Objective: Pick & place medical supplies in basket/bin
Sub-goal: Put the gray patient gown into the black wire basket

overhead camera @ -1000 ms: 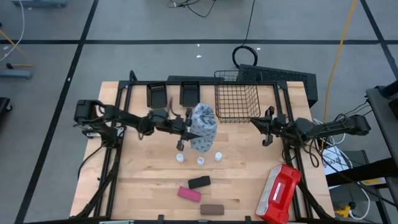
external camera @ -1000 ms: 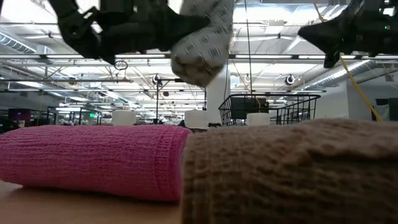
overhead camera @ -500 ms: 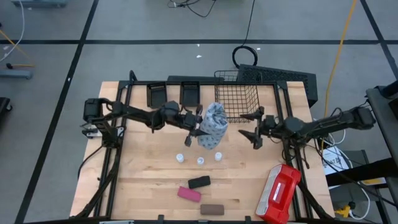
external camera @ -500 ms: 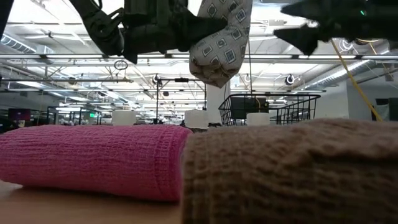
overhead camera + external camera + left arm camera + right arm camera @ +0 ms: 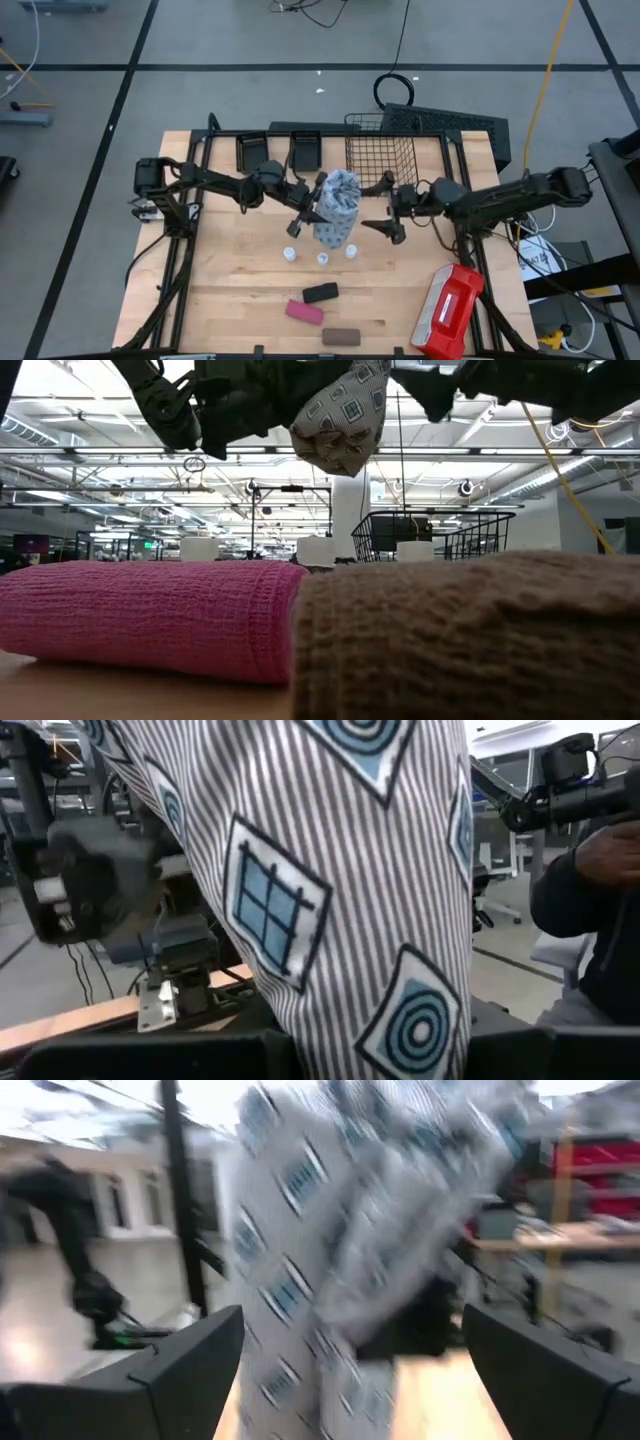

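Left tool [image 5: 312,199] pinches the dotted pack [image 5: 337,206] in the air above counter [image 5: 230,290] centre, vials [image 5: 322,258] at its 6 o'clock; right tool [image 5: 385,207], spread wide, closes in from 3 o'clock. Risk: soft pack sags or slips during handover, dropping short of the wire basket [image 5: 381,165] at 1 o'clock.

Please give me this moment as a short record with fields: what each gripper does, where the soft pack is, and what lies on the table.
left gripper: shut on the patterned soft pack, held above the table
right gripper: open, beside the pack, facing it
wire basket: behind the pack, nothing seen in it
vials: three in a row on the table, below the pack
blocks: black, pink, brown, near the front edge
red-and-white case: front right corner
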Controlling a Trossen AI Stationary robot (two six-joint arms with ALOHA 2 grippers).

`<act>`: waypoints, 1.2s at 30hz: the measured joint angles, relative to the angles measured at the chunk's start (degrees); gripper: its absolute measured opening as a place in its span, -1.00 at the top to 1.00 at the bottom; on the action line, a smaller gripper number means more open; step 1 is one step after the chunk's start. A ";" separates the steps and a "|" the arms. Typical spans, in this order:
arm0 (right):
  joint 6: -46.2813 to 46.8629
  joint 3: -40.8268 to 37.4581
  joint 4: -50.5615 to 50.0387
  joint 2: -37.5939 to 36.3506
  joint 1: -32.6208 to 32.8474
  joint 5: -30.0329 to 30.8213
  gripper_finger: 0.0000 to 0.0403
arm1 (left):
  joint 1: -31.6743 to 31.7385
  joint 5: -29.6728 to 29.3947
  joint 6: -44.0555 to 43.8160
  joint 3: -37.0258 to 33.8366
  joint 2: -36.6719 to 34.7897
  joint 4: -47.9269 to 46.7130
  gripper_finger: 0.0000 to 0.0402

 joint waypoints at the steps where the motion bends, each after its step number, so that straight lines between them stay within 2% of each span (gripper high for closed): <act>1: 0.22 0.09 2.45 0.92 -0.50 -1.56 -0.82 | 0.00 0.67 -0.43 0.00 0.00 0.60 0.54; 8: 2.19 0.79 9.36 5.27 -3.24 -4.84 -0.82 | -1.40 4.12 -0.51 0.00 0.02 2.06 0.54; 19: 8.47 10.37 9.34 15.47 -3.37 -17.94 -0.82 | -1.90 1.28 -1.28 0.00 0.00 1.90 0.54; 29: 12.18 11.96 9.89 17.30 -3.51 -26.00 -0.80 | 0.38 1.64 -0.98 0.00 0.00 0.12 0.54; 33: 12.88 11.96 9.88 17.17 -3.53 -25.76 -0.80 | 1.72 0.71 -0.96 0.00 0.00 0.42 0.54; 36: 11.72 11.93 9.81 17.08 -3.55 -23.34 -0.80 | 2.10 -3.88 -0.97 0.00 0.00 0.89 0.54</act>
